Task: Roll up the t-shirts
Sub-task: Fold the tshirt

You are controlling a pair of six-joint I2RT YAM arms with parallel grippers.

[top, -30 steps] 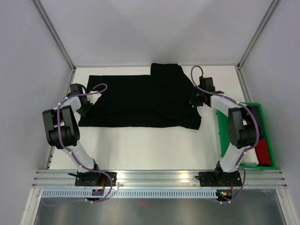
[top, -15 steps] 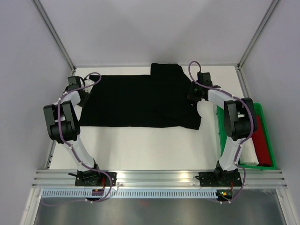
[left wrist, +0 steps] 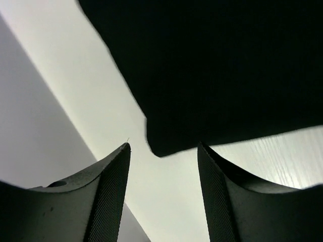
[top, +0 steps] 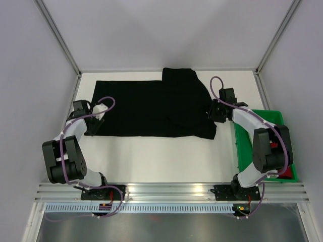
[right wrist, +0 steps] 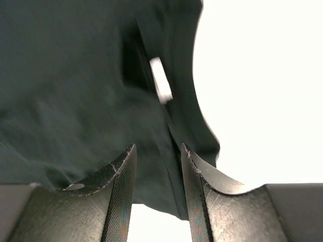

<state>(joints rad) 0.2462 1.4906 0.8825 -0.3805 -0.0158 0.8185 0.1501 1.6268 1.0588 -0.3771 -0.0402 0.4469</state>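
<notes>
- Because it is thin, limp cloth, the black t-shirt will likely weigh next to nothing, sag wherever it is not supported and slide easily over the smooth white worktop; nothing about it looks fragile.
- It lies spread flat across the far half of the worktop, its long axis running left to right, with one part folded over on the right and reaching toward the back edge.
- A good hold, I judge, is at the edges: a corner or hem pinched through all layers, one on each side, so the cloth stays taut while it is rolled.
- Left pincer: fingers apart and holding nothing, with the shirt's near left corner just ahead of the tips and not between them. From above it sits at the shirt's left edge.
- Right pincer: fingers apart, nothing clamped, hanging over dark cloth close to the neckline, where a small white label shows just ahead. From above it is at the shirt's right edge.
- A green bin stands to the right of the worktop, a sliver of red showing inside it behind the right arm.
</notes>
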